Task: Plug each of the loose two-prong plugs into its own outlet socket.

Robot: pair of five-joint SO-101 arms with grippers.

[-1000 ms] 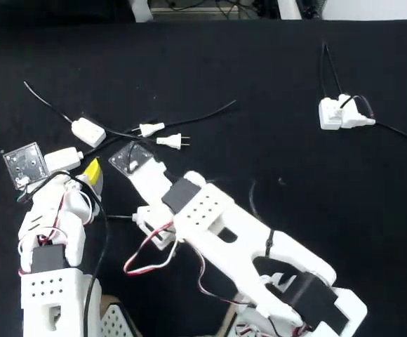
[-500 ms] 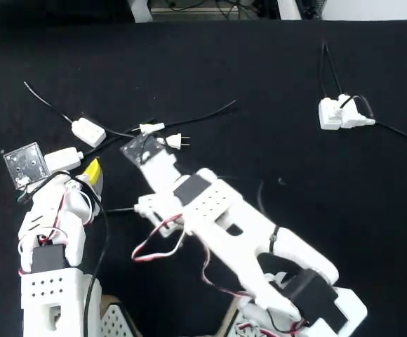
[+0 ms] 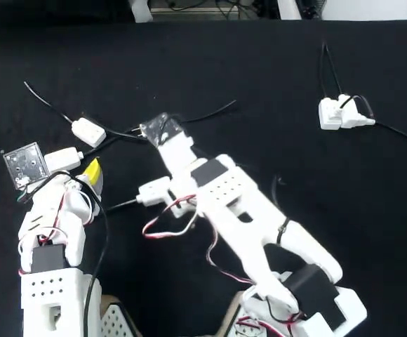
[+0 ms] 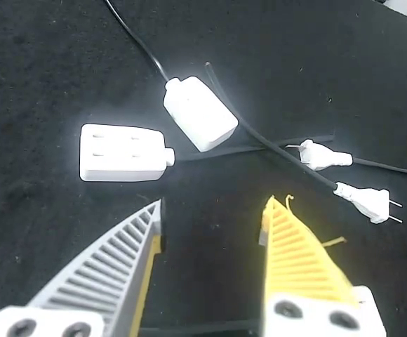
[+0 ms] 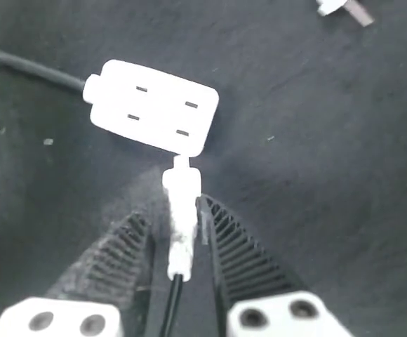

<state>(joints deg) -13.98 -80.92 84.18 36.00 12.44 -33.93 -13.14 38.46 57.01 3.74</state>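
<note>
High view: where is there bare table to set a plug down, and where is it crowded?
Bare: the stretch between the right arm and the plugged outlet, plus the far strip of table. Crowded: the left, around two loose outlets, the plugs and the left arm.

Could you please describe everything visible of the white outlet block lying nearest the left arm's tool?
The outlet block is a white, smooth, plastic-looking rectangular body with rounded corners and a short stub at one end. It lies flat on the black table, with its slotted face up. The narrow slots sit in pairs and nothing is plugged into them. A black cord runs from its stub end. It sits just ahead of the open left tool, which does not touch it. Its stub end points toward a corded white socket, close but apart.
</note>
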